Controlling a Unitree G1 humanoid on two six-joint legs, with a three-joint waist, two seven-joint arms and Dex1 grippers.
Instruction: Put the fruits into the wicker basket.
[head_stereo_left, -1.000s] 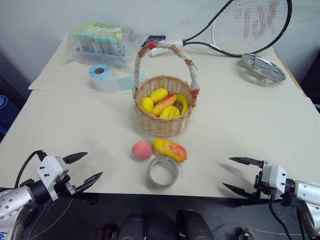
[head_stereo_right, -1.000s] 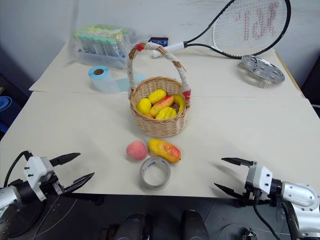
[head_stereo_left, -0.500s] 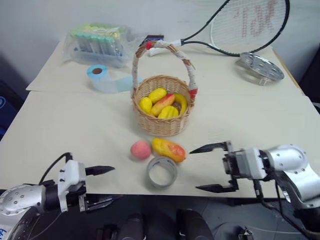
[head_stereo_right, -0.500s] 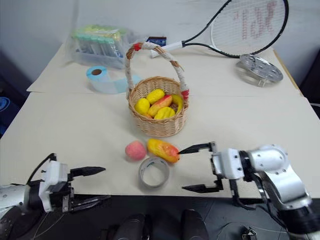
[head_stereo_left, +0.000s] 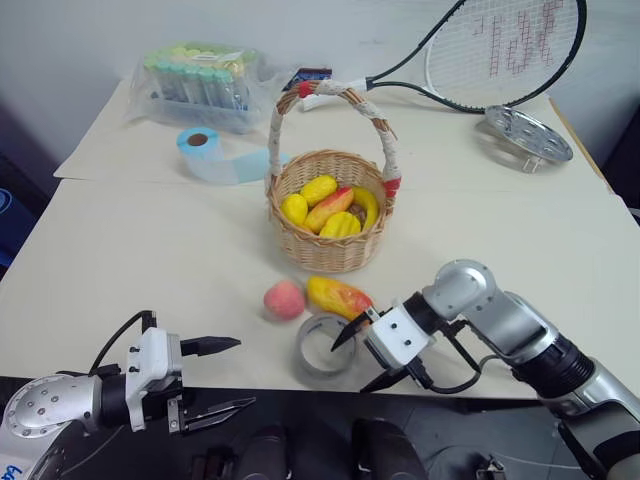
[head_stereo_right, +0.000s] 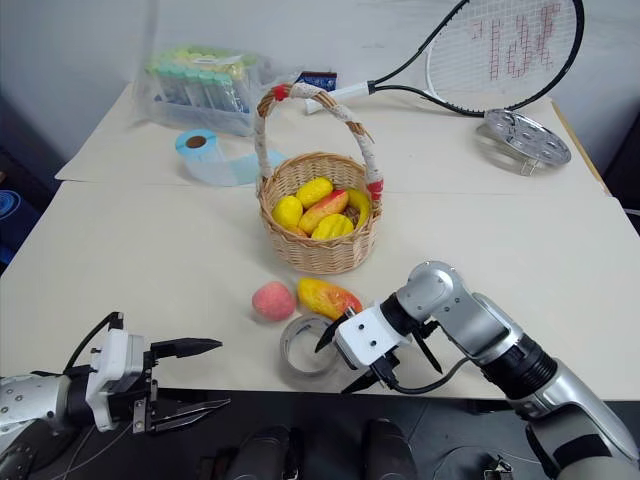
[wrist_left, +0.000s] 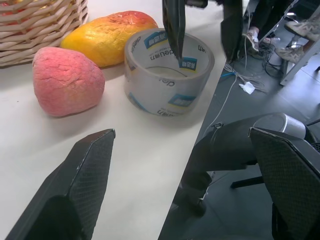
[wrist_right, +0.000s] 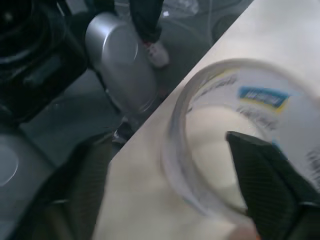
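**Right gripper at the tape roll, fruit unlifted**

Peach (head_stereo_left: 284, 299) and mango (head_stereo_left: 338, 297) seen side by side on the cream table (head_stereo_left: 130, 250), just in front of the wicker basket (head_stereo_left: 330, 250), touching or nearly so. Basket already loaded with yellow fruit and one red-blushed piece. Clear tape roll (head_stereo_left: 322, 345) found near the table's front edge, just below the mango.

Right gripper (head_stereo_left: 362, 355) reached in across the front edge from the right, fingers parted with nothing between them; one fingertip poised over the roll's opening, close to the mango's near end, the other beyond the table edge. Contact with roll or mango impossible to judge.

Left gripper (head_stereo_left: 222, 375) held low off the front-left edge, jaws spread wide and empty, aimed toward peach and roll.

Further back: tennis racket (head_stereo_left: 480, 55), blue label roll (head_stereo_left: 200, 150), bagged tubes (head_stereo_left: 200, 85).
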